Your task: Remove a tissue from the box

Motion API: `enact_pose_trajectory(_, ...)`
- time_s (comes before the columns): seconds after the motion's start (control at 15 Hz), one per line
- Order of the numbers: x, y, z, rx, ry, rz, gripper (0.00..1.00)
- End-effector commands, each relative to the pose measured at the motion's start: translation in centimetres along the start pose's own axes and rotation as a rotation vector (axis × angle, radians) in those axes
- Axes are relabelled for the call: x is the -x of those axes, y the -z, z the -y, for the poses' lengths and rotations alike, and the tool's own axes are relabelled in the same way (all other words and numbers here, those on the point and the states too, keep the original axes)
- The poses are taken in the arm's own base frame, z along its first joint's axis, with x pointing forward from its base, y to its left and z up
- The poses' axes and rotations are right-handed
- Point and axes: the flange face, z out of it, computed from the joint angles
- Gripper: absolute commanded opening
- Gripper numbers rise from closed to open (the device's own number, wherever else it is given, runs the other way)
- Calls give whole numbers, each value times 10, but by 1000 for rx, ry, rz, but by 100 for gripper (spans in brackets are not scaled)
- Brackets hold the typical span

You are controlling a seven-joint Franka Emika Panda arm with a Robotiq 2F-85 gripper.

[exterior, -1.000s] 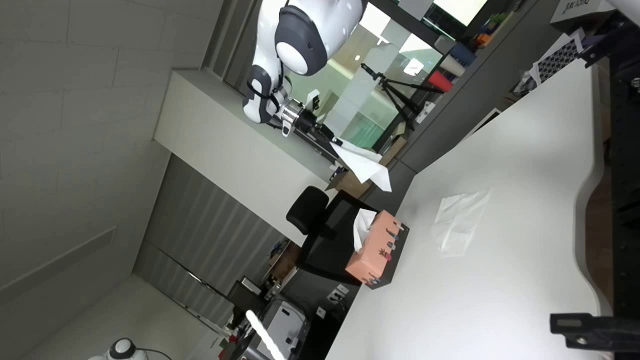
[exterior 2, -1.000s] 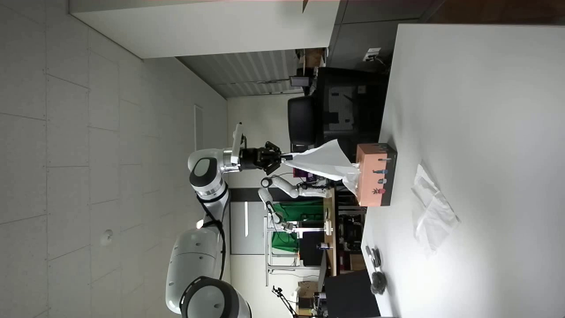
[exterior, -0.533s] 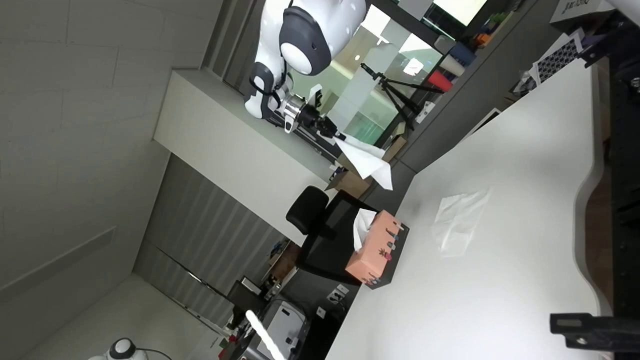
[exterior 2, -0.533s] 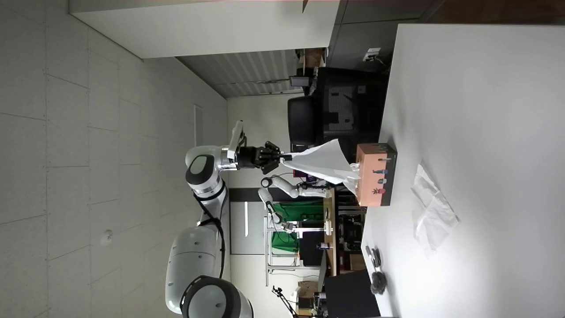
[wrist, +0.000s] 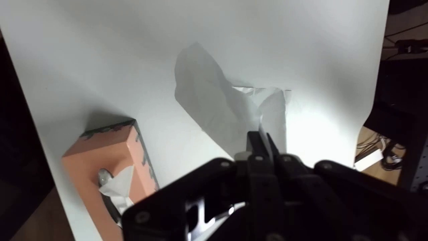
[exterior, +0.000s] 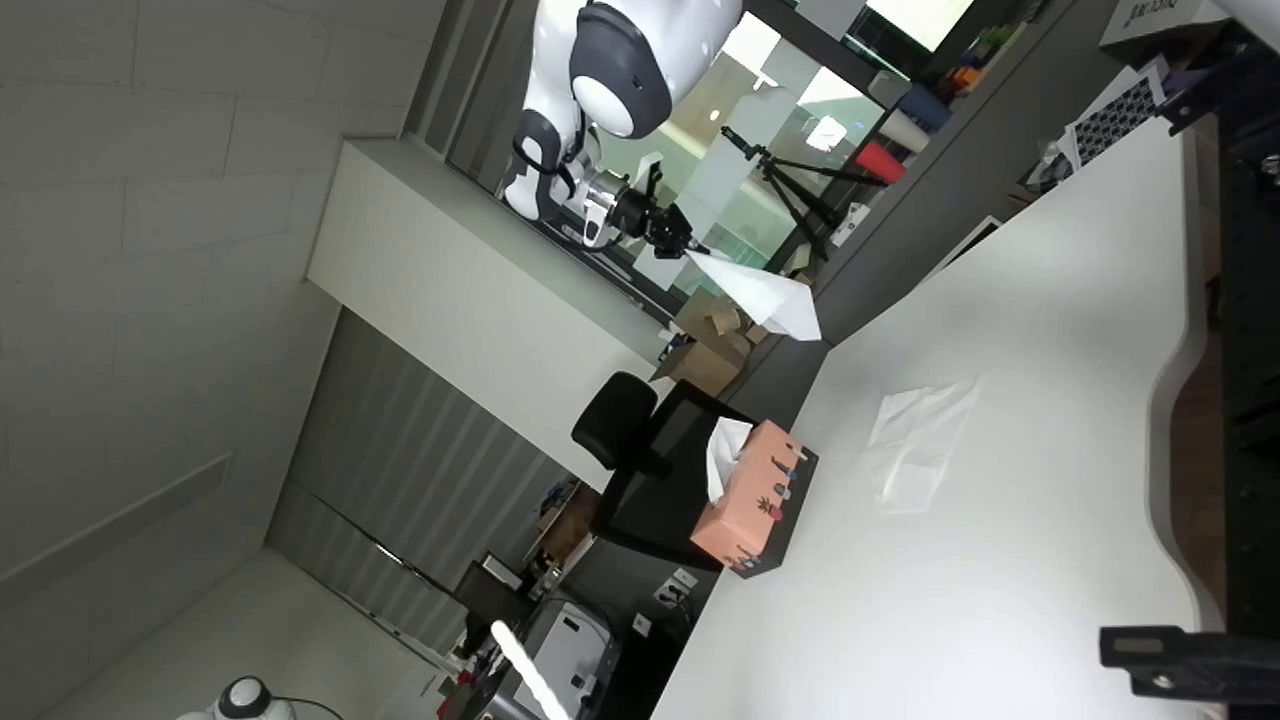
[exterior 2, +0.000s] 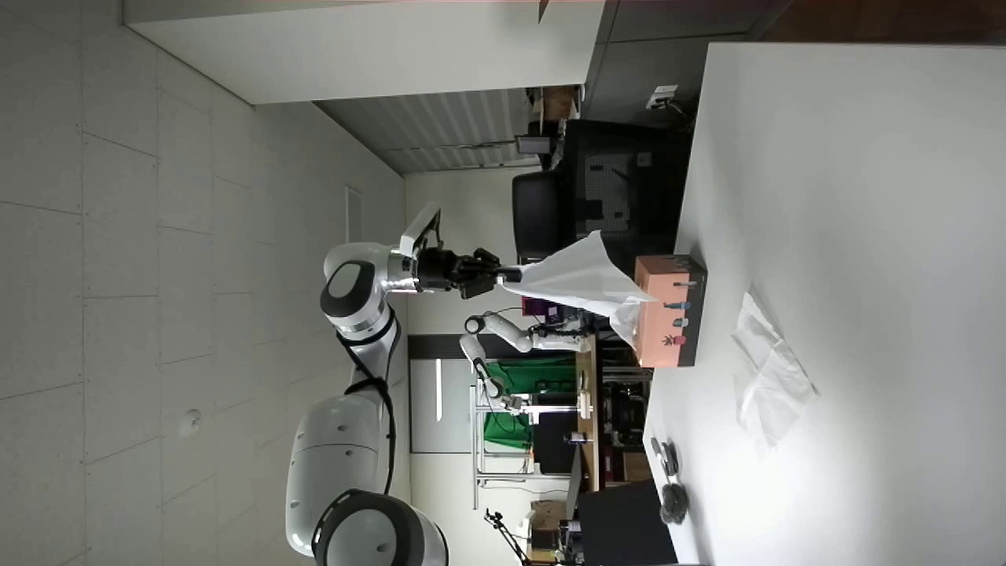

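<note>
The box is an orange tissue box with a dark base and small printed figures. It stands near the table edge in both exterior views and at lower left in the wrist view. A white tissue tuft sticks out of its slot. My gripper is shut on a white tissue that hangs limp above the table, apart from the box. In an exterior view the held tissue overlaps the box's top. In the wrist view the gripper pinches it between the fingertips.
Another thin white tissue lies flat on the white table in both exterior views. A black chair stands beyond the table edge by the box. A grey fuzzy item lies at the table's edge.
My gripper has moved with the held tissue toward the upper right in one exterior view, farther from the box. The tissue swings along. The box and the flat tissue have not moved.
</note>
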Motion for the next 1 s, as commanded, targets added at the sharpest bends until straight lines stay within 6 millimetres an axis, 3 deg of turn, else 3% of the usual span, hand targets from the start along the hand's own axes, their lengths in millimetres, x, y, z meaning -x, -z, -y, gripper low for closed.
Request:
enact_pose_trajectory(0.0,-5,-3,9,-67,159,-52,0)
enact_pose_trajectory(0.4,-30,-27,-1,-121,306,-53,0)
enact_pose_trajectory(0.93,-33,-35,-5,-124,300,-62,1)
